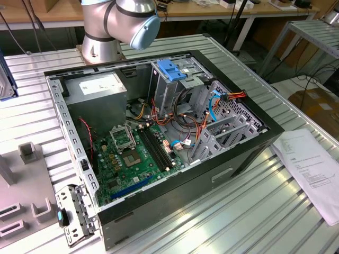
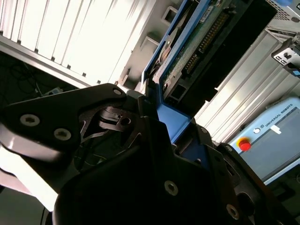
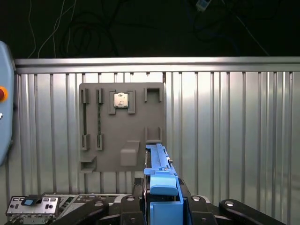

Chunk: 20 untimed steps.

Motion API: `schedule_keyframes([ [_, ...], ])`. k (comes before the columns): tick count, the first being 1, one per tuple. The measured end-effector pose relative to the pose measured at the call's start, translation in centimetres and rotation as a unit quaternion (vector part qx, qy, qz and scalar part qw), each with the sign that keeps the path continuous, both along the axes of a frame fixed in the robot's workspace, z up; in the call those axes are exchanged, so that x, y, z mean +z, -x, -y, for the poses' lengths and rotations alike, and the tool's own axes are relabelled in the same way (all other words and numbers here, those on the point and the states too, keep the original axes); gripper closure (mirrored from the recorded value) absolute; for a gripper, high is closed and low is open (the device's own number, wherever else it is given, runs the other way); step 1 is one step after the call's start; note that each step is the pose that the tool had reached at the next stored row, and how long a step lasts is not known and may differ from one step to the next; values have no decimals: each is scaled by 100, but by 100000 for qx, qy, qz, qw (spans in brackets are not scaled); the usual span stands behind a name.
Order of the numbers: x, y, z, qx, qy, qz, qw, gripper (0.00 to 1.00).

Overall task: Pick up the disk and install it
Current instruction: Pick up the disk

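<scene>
The claw (image 3: 161, 202) is shut tight on the disk (image 3: 157, 161). Its black fingers (image 3: 129, 204) press on both sides of the blue rail. In the first wrist view the disk shows edge-on, a thin blue strip sticking out from the claw. Past it lies the ribbed metal worktop (image 3: 225, 122) with a grey holder plate (image 3: 136, 136) on it. A small square chip (image 3: 121, 100) sits in one slot of the plate.

In the second wrist view the disk (image 2: 197, 42) shows its green board side, with the blue rail running along its edge.

In the exterior view an open computer case (image 1: 249, 159) fills the middle of the frame. A green board (image 1: 132, 153) lies flat inside it. A metal cage with a blue handle (image 1: 172, 69) stands near the top middle. The arm (image 1: 111, 26) rises at the upper left. A sheet of paper (image 1: 312, 164) lies at the right edge.
</scene>
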<state>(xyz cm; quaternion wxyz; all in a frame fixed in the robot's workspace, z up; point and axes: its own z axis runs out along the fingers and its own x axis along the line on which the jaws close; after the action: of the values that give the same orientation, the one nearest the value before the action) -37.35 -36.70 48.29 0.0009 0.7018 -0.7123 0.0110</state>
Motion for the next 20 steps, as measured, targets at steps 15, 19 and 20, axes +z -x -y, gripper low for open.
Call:
schedule_keyframes([
  [15,-1,-264,0,3,-3,3,100000,63],
  [19,0,-286,0,2,-1,-1,100000,63],
  [20,0,-292,0,3,-4,2,100000,63],
])
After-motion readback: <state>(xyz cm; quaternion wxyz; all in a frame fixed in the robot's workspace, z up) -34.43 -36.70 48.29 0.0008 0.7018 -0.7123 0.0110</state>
